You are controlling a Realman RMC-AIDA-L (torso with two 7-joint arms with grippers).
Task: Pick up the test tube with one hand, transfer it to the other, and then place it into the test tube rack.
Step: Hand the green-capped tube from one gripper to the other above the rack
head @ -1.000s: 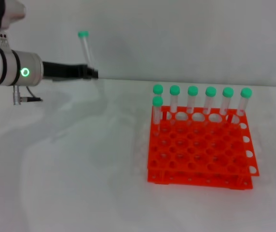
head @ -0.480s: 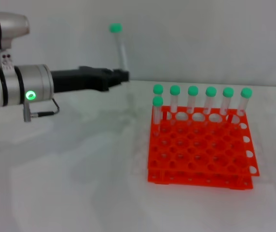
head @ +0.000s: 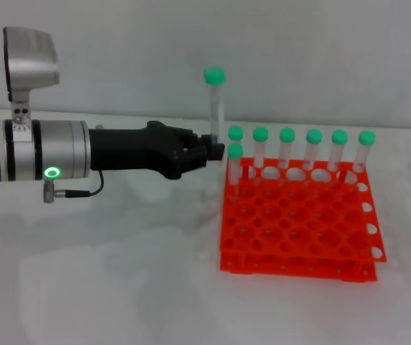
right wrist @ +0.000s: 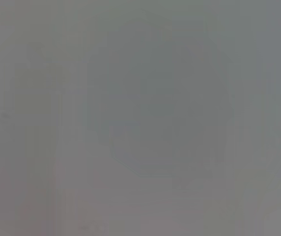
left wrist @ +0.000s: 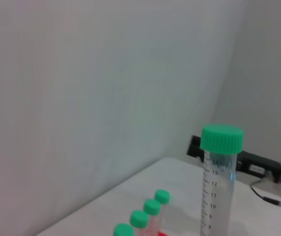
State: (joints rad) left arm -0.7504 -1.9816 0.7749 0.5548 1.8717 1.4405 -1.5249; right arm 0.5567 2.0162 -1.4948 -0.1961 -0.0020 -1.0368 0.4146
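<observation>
Here the left gripper (head: 209, 147) is pinching the test tube (head: 215, 100) upright just beside the test tube rack (head: 299, 223); the right gripper's state is impossible to tell.

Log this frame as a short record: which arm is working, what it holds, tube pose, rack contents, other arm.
active arm: left, reaching in from the left of the head view
left tool: shut on the test tube, gripping its lower part
tube pose: upright, green cap on top, held above the table beside the rack's far left corner
test tube rack: orange, seven green-capped tubes, six along the far row, one just in front at the left end
right tool: far off in the left wrist view, not in the head view
</observation>
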